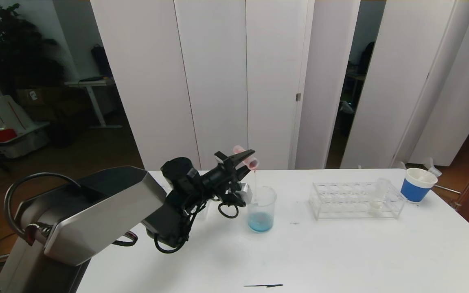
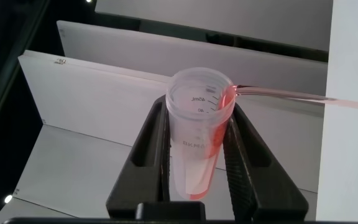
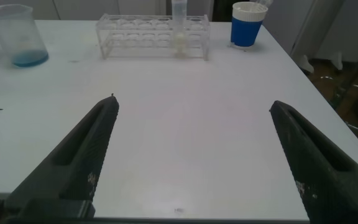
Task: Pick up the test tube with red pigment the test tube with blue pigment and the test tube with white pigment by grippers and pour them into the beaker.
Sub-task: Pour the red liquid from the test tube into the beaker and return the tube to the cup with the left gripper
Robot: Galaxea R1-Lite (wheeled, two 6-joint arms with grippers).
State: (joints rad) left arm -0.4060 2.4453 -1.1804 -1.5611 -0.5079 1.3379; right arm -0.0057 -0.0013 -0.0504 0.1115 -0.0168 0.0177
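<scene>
The tilted red test tube [image 2: 197, 140] bears graduation marks and mirrored, unclear lettering.

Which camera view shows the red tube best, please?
The left wrist view: the red tube fills it, tilted and clamped between the left gripper's fingers, with a red stream leaving its lip. The head view shows it small above the beaker. The right wrist view does not show it.

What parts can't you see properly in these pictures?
- Right gripper: outside the head view, past its edge.
- Beaker: its upper left edge sits behind the left gripper there.
- Test tube with red pigment: its lower end is cut off between the fingers in the left wrist view.
</scene>
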